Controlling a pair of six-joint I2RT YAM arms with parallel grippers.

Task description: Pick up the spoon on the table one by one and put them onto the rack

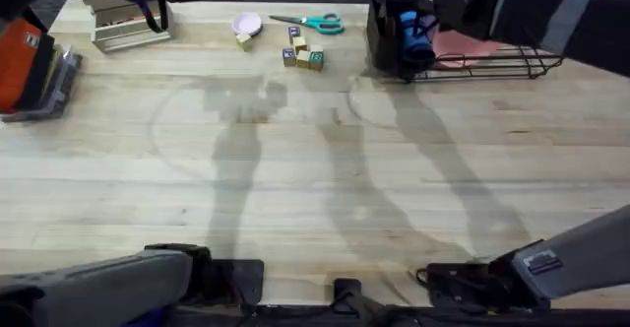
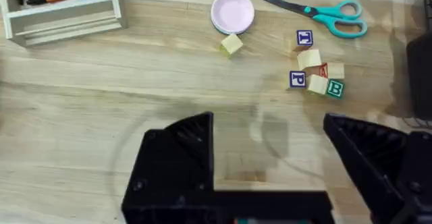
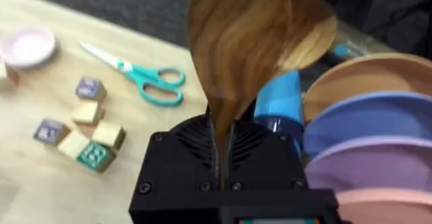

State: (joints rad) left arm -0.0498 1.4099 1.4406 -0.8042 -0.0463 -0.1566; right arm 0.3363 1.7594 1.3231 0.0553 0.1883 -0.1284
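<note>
My right gripper [image 3: 223, 166] is shut on the neck of a glossy brown wooden spoon [image 3: 237, 45], which stands with its bowl up in the right wrist view. Just behind it a second spoon [image 3: 314, 23] shows its bowl beside a blue item [image 3: 278, 102]. The black wire rack [image 1: 492, 67] and its black caddy [image 1: 388, 53] stand at the table's [image 1: 315, 189] back right. My left gripper [image 2: 270, 160] is open above bare wood, with nothing between its fingers [image 2: 179, 156].
Tan, blue, purple and pink plates [image 3: 378, 116] stand in the rack. Teal scissors [image 1: 313, 22], letter blocks [image 1: 301, 55] and a pink dish [image 1: 246, 23] lie at the back middle. A beige organizer [image 1: 128, 27] and an orange-and-black object [image 1: 30, 66] sit at the back left.
</note>
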